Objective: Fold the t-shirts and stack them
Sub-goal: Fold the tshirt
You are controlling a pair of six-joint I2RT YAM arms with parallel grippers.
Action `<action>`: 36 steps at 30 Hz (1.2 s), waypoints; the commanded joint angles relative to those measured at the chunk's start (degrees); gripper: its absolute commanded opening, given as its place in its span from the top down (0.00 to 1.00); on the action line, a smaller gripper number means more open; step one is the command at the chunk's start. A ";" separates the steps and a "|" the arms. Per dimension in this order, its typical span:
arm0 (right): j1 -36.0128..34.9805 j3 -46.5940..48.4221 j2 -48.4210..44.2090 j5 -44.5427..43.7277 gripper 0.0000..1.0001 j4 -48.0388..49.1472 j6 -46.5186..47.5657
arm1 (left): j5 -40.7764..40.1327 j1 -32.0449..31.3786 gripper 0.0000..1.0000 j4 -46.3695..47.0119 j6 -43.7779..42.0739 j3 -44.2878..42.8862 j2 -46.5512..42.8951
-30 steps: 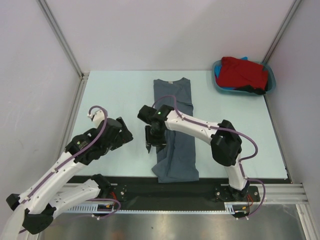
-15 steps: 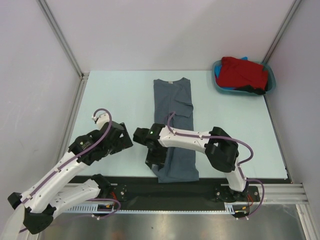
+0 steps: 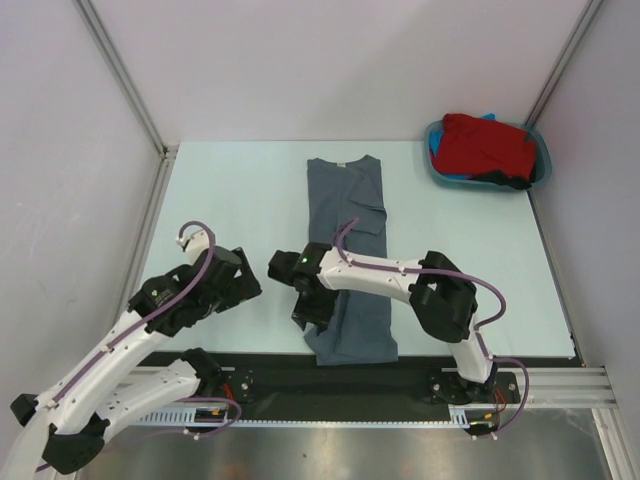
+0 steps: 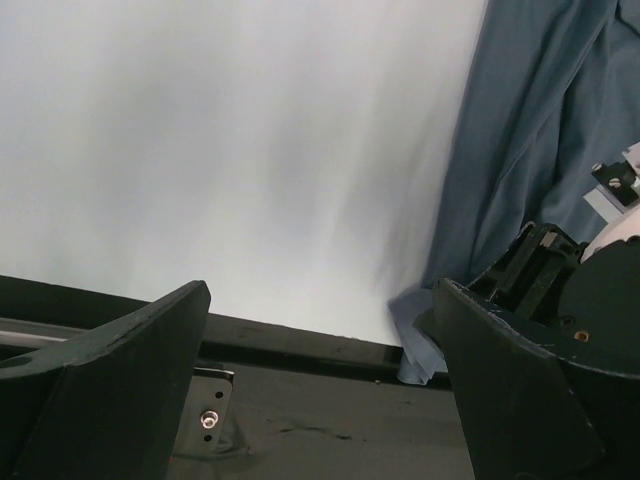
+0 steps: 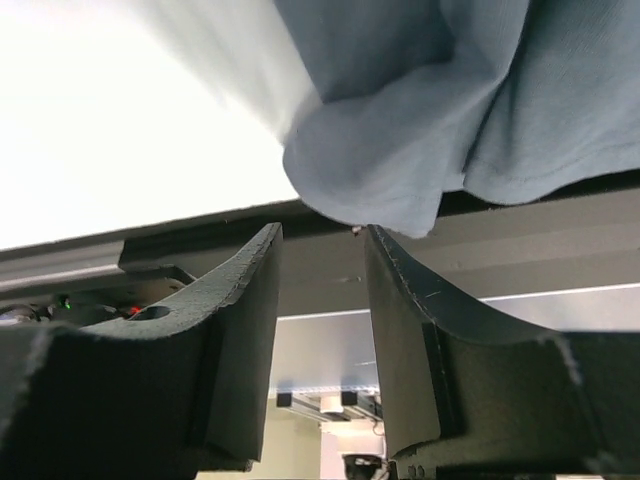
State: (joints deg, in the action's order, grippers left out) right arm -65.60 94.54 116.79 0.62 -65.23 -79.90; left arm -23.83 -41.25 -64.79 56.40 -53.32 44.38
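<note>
A dark slate-grey t-shirt [image 3: 347, 250] lies folded into a long strip down the middle of the table, collar at the far end. My right gripper [image 3: 308, 318] hovers at the strip's near left corner, open. In the right wrist view that grey t-shirt [image 5: 400, 120] bunches just beyond the right gripper [image 5: 320, 232], with nothing between the fingers. My left gripper [image 3: 250, 282] stands wide open to the left of the shirt, holding nothing. From the left wrist view the left gripper [image 4: 322, 300] faces the shirt's edge [image 4: 530, 150]. A red t-shirt [image 3: 487, 145] lies in the teal tub [image 3: 541, 150].
The teal tub sits at the far right corner with bits of blue and black cloth under the red shirt. A black rail [image 3: 330, 375] runs along the table's near edge, just past the shirt's hem. Grey walls stand on both sides.
My right gripper has moved along the shirt's left edge toward the near corner and narrowed slightly. The left gripper has drifted a little back toward the near left.
</note>
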 commanded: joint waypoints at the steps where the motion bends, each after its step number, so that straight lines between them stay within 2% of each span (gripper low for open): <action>1: 1.53 0.03 -0.16 -2.30 0.56 -0.87 -0.26 | -1.29 0.03 0.00 -1.47 1.87 -1.70 -0.87; 15: 3.46 -4.19 -0.34 -1.24 0.57 1.86 1.24 | -1.57 0.03 0.00 -2.18 2.22 -2.58 -0.52; 19: 3.46 -4.37 -0.34 -1.24 0.70 2.74 1.59 | -1.57 0.03 0.00 -2.27 2.22 -2.67 -0.61; 20: 3.46 -4.54 -0.34 0.33 0.79 3.00 1.76 | -1.57 0.03 0.00 -2.27 2.22 -2.67 -0.52; 22: 3.46 -4.54 -0.51 0.43 0.90 3.18 1.76 | -1.39 0.03 0.00 -2.27 2.22 -2.67 -0.44; 25: 3.38 -5.16 -1.30 0.34 0.99 3.09 1.68 | -0.95 0.03 0.00 -1.83 2.13 -2.58 -0.17; 28: 3.20 -6.12 -2.88 0.00 1.00 3.18 1.50 | -0.51 0.03 0.00 -1.56 1.96 -2.49 0.44; 36: -0.57 -5.42 -12.19 -7.30 1.00 -6.92 5.54 | 0.19 0.03 0.00 -1.04 1.52 -2.40 0.62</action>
State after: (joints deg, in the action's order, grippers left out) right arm -64.29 88.82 111.70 -2.33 -65.91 -76.16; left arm -23.99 -41.25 -66.98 57.56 -53.71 45.36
